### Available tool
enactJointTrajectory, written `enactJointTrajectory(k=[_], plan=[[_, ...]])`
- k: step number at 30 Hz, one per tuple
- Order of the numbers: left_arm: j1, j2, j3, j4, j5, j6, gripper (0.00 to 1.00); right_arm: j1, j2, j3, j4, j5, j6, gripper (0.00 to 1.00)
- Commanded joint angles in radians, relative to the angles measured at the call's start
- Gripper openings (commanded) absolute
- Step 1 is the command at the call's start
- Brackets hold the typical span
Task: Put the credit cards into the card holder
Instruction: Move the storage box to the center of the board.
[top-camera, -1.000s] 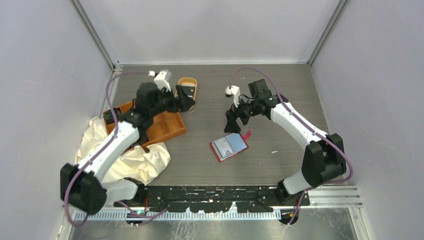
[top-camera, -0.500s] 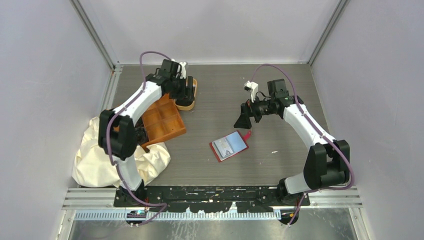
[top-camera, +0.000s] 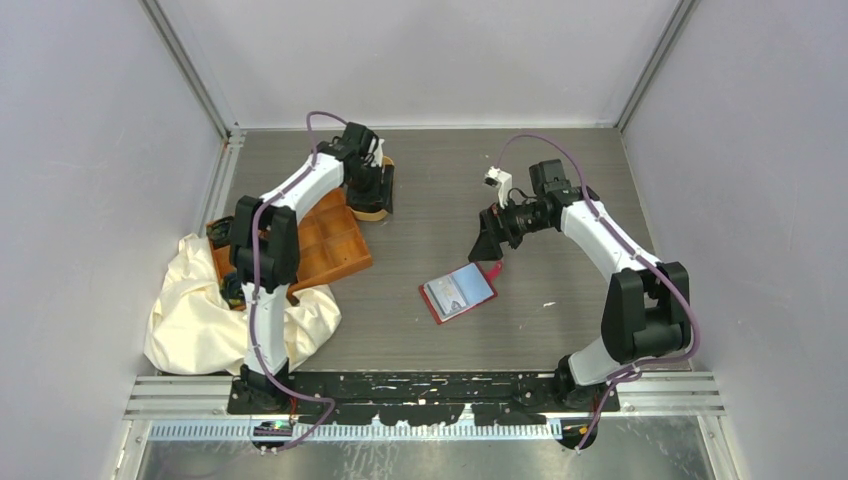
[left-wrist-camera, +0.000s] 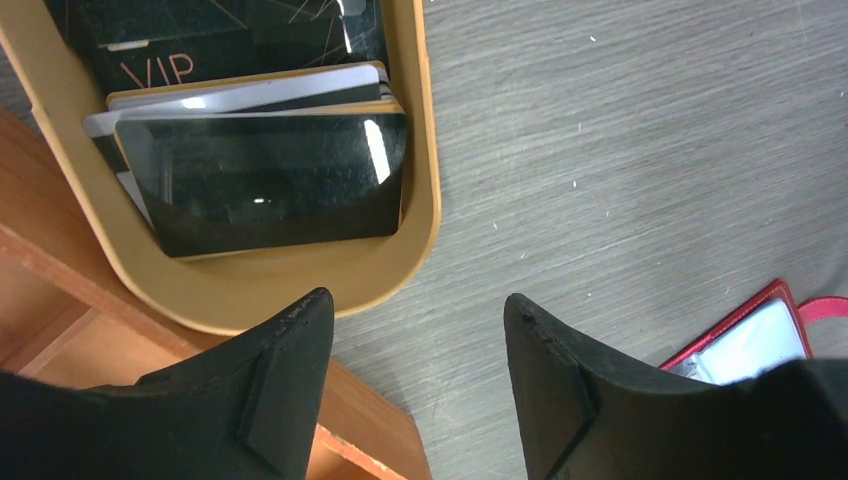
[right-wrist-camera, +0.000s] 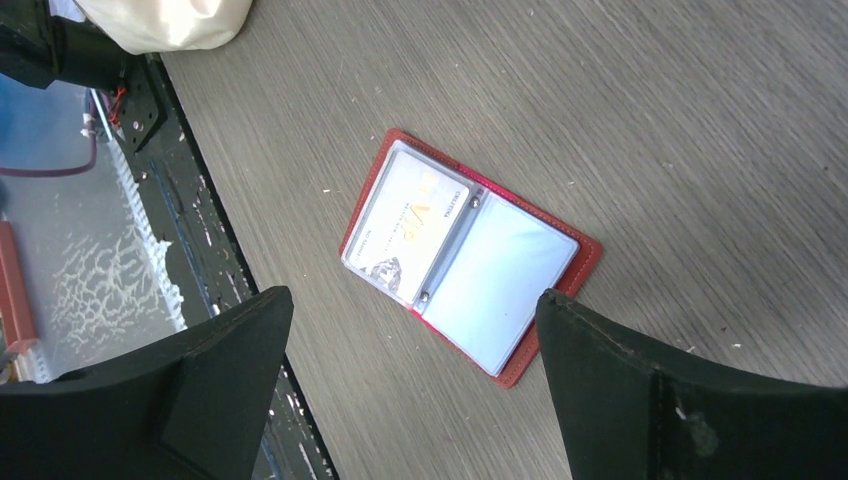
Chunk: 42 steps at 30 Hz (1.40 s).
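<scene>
Hovering w/ jaws parted and nothing between them, the left gripper (left-wrist-camera: 417, 300) hangs just over the near rim of the oval tan dish (left-wrist-camera: 428, 150). In the dish the credit cards (left-wrist-camera: 270, 190) lie overlapped: a glossy black one on top, a pale striped one beneath, and a black card marked VIP behind. The dish sits against the orange tray (left-wrist-camera: 60, 300) at the far left of the desk (left-wrist-camera: 620, 120), and a cream cloth (top-camera: 200, 320) is bunched nearer the arm bases. The right gripper (right-wrist-camera: 412, 298), jaws spread wide and empty, is poised above the card holder (right-wrist-camera: 470, 255). It lies open and flat mid-desk, well apart from the dish; one clear sleeve shows a pale card and the sleeve beside it looks empty. Step in hand appears to be moving the dish of cards nearer the card holder. To do it well, the left gripper prob. needs to come down w/ one finger inside the rim and grip the dish by it. Later it should take one card only, as the glossy stack may cling or slide. Gripping by a short edge would leave most of the card free for the sleeve. The right gripper could pin the holder's cover so it doesn't skid on insertion.
</scene>
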Motion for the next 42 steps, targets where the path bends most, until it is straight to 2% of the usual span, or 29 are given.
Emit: enactJointTrajectory(k=[1,8,17,23,29,36,42], plan=[[-0.006,0.037,0.083,-0.019,0.026,0.001,0.63,0.003,0.01,0.059,-0.036,-0.019,-0.025,0.96],[-0.022,0.112,0.18,-0.076,0.096,-0.015,0.48,0.003,0.013,0.06,-0.043,-0.011,-0.031,0.96],[-0.148,0.074,0.102,-0.033,0.184,-0.034,0.4,0.003,0.031,0.073,-0.066,-0.009,-0.047,0.96],[-0.233,0.085,0.101,-0.059,0.099,0.031,0.26,-0.008,0.025,0.075,-0.071,-0.013,-0.046,0.96],[-0.322,0.032,0.024,-0.035,0.027,0.149,0.11,-0.036,0.021,0.08,-0.079,-0.027,-0.048,0.96],[-0.408,-0.153,-0.235,0.065,0.022,0.415,0.12,-0.073,0.013,0.081,-0.088,-0.05,-0.05,0.96],[-0.421,-0.34,-0.468,0.172,-0.001,0.48,0.2,-0.084,0.014,0.078,-0.088,-0.061,-0.052,0.95]])
